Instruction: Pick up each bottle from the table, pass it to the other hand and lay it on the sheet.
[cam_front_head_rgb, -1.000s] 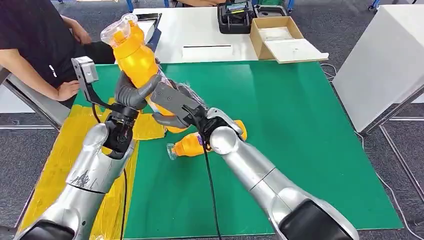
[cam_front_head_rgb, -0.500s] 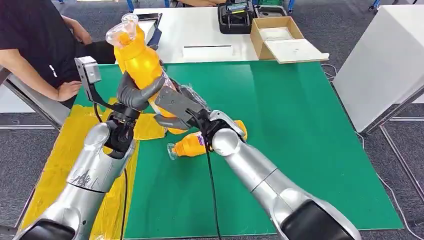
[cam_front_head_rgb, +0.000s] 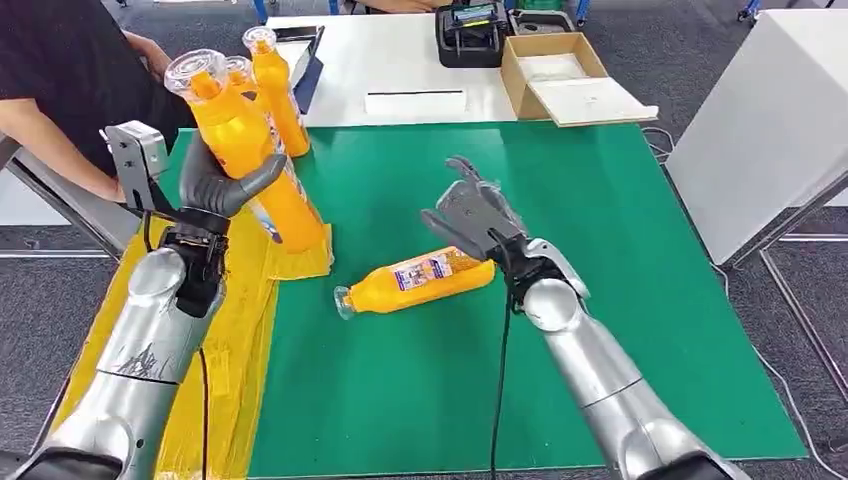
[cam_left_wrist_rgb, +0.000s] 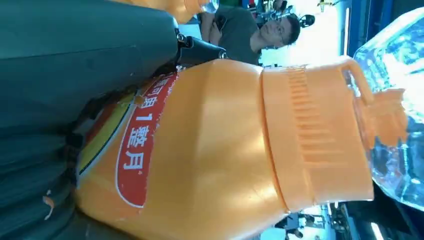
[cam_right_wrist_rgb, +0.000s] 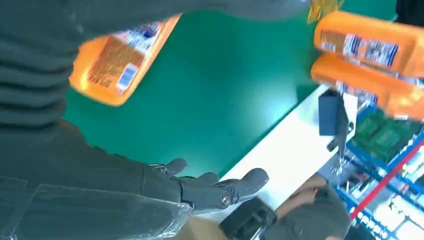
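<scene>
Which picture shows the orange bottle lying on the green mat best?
The head view: the orange plastic bottle lies whole on its side on the green mat, near the right hand. The right wrist view catches just part of it.
</scene>
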